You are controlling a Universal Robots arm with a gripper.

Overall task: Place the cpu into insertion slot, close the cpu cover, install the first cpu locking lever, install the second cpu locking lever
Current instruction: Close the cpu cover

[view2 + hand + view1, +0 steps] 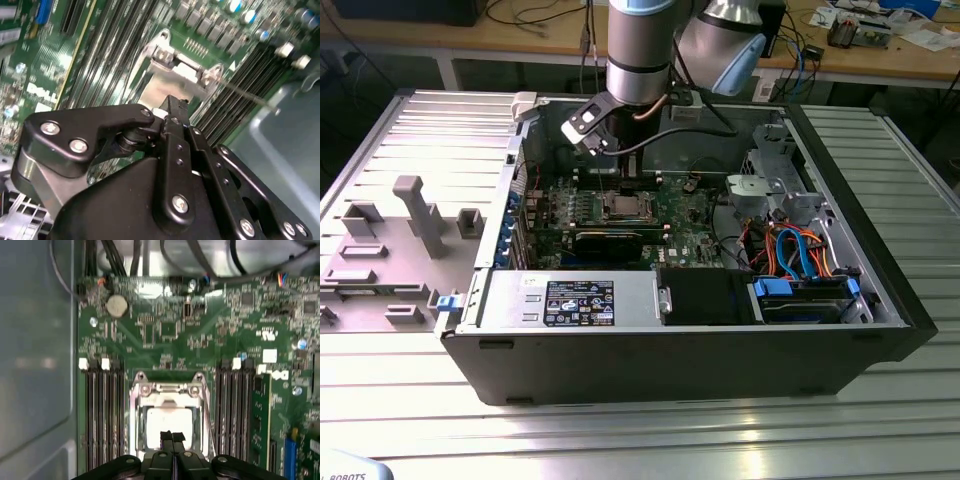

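The cpu (167,425), a pale silver square, lies in the insertion slot (134,432) on the green motherboard. The cpu cover (170,388), a silver frame with a square window, appears to lie flat around the chip, its hinge at the far side. My gripper (172,436) hangs just above the chip's near edge, its two black fingers pressed together with nothing between them. In the exterior view the gripper (620,188) reaches down into the open case over the socket (625,207). In the second wrist view a thin metal lever (247,95) sticks out from the socket's corner, past the gripper (171,102).
Long memory slots (102,415) flank the socket on both sides. A black expansion card (610,243) lies in front of it, then the power supply (570,300). Blue and orange cables (800,255) crowd the exterior view's right. The grey case wall (35,365) stands close by.
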